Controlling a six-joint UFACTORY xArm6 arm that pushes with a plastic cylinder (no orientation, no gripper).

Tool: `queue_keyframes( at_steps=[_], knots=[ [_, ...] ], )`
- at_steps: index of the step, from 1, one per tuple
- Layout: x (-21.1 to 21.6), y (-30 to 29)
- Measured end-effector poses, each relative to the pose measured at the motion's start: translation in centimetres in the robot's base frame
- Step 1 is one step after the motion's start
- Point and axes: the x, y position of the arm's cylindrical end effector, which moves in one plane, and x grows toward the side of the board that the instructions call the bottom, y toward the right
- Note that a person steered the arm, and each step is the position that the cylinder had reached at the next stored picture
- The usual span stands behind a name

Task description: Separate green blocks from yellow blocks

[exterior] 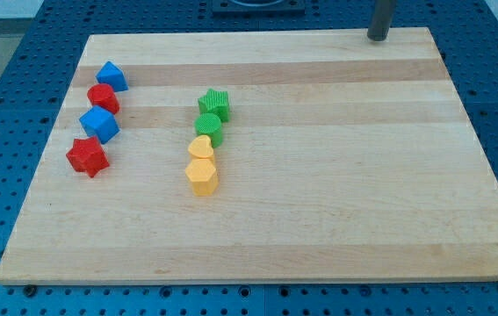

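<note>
Two green blocks, a star (215,103) and a cylinder (209,127), touch two yellow ones, a heart (200,147) and a hexagon (202,176), in one column. Two blue (111,75) (99,124), two red (103,97) (88,156). My tip (377,39) stands upright at the bench's (336,193) top edge, well right of all; no fingers.

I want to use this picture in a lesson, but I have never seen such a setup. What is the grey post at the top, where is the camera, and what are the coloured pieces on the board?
There is one camera, looking down at an angle on a wooden board that lies on a blue table. The post is a robot arm's pushing rod; it grips nothing and only slides blocks along. My tip is at the board's top edge, towards the view's right, far from every block.

In the middle stands a close column: a green star, a green round block, a yellow heart and a yellow block. The green and yellow blocks are not yet separated.

At the view's left is another column: blue block, red round block, blue block, red star.
</note>
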Motion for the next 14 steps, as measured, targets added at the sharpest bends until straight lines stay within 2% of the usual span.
queue_keyframes(
  at_steps=[1,2,3,5,6,7,8,9,10,12,14],
  knots=[
    [0.0,-0.1],
    [2.3,-1.0],
    [8.2,-1.8],
    [27.2,-6.2],
    [35.6,-12.8],
    [37.3,-21.8],
    [36.1,-31.6],
    [30.4,-36.4],
    [24.7,-36.8],
    [20.5,-32.1],
    [25.9,-31.4]
  ],
)
